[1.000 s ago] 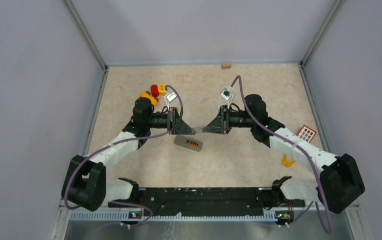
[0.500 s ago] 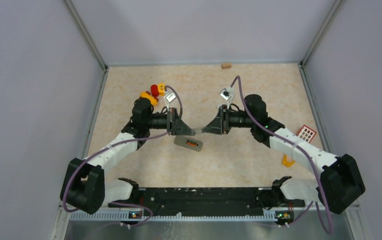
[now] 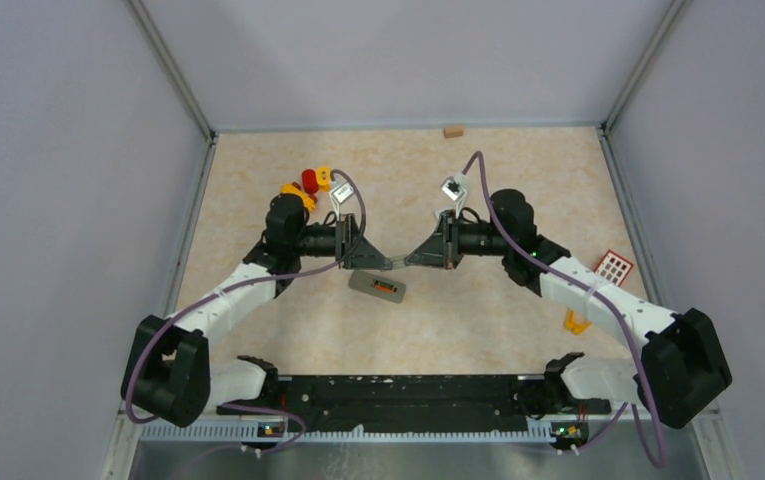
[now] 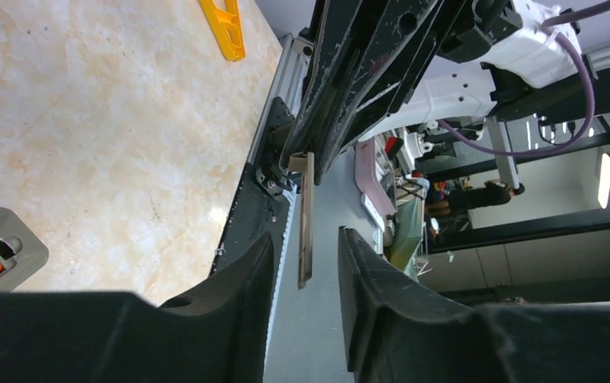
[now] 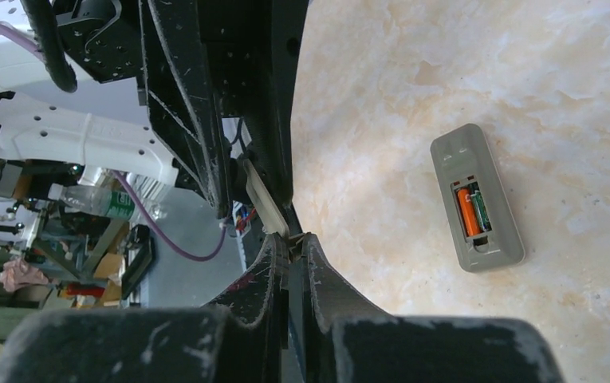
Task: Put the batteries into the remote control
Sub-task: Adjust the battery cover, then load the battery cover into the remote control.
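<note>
The grey remote control (image 3: 378, 287) lies face down mid-table with its compartment open. Two batteries sit in it side by side, one orange (image 5: 465, 211) and one green (image 5: 479, 207). Just above and behind the remote, both grippers meet tip to tip. My right gripper (image 5: 295, 239) is shut on one end of a thin grey cover plate (image 5: 257, 195). The plate's other end (image 4: 305, 219) hangs between the fingers of my left gripper (image 4: 305, 239), which stands open and does not touch it. The left wrist view catches the remote's corner (image 4: 14, 243).
Red and yellow toy blocks (image 3: 308, 184) sit behind the left arm. A small tan block (image 3: 453, 130) lies by the back wall. A red-and-white grid piece (image 3: 614, 266) and an orange piece (image 3: 575, 322) lie near the right arm.
The left gripper has opened and let go of the cover plate. The right gripper opened briefly, then closed on the plate's other end. Both arms have barely shifted.
</note>
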